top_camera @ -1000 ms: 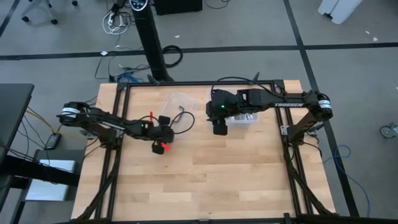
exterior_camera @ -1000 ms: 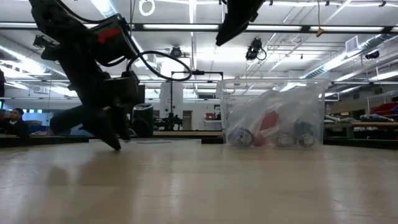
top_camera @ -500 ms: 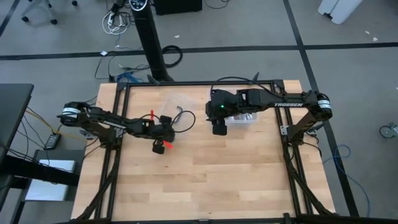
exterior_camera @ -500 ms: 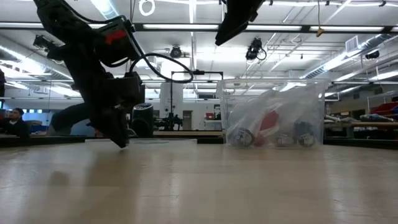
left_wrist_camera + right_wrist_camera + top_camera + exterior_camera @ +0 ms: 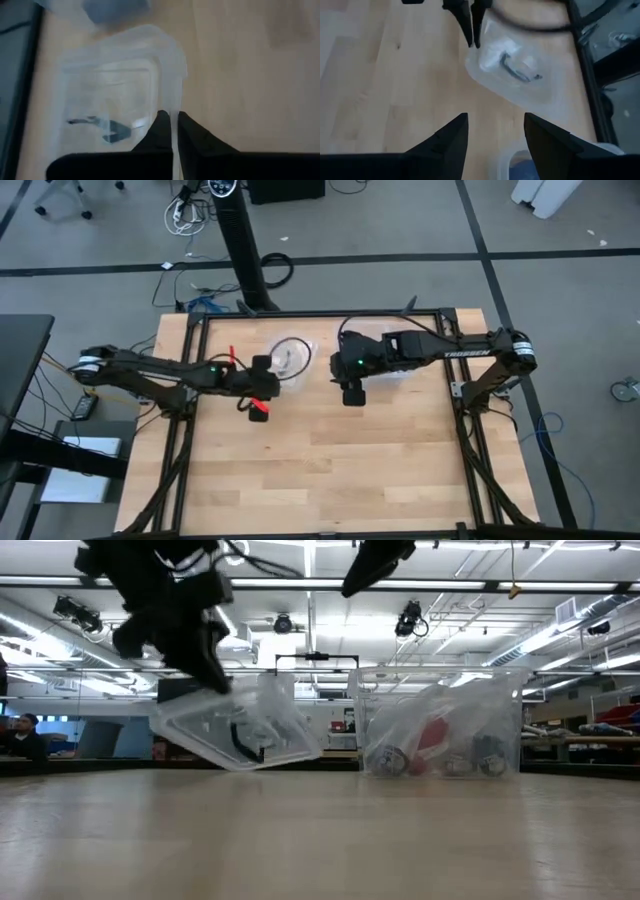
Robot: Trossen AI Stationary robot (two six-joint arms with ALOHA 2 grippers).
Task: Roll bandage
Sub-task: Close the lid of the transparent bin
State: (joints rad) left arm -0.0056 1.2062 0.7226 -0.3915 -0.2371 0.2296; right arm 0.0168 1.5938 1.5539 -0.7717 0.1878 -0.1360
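The left pincer (image 5: 170, 131) is closed on the edge of a clear plastic box (image 5: 240, 730) and holds it above the counter (image 5: 330, 450). The right pincer (image 5: 496, 131) hangs open nearby. I cannot find the bandage, so not its direction either.

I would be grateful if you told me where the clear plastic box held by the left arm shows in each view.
High view: clear plastic box near the table's far edge, left of centre.
Low view: box hanging left of centre, lifted.
Left wrist view: box at centre.
Right wrist view: box upper right.
Shared landmark: the left gripper pinching the box's edge.
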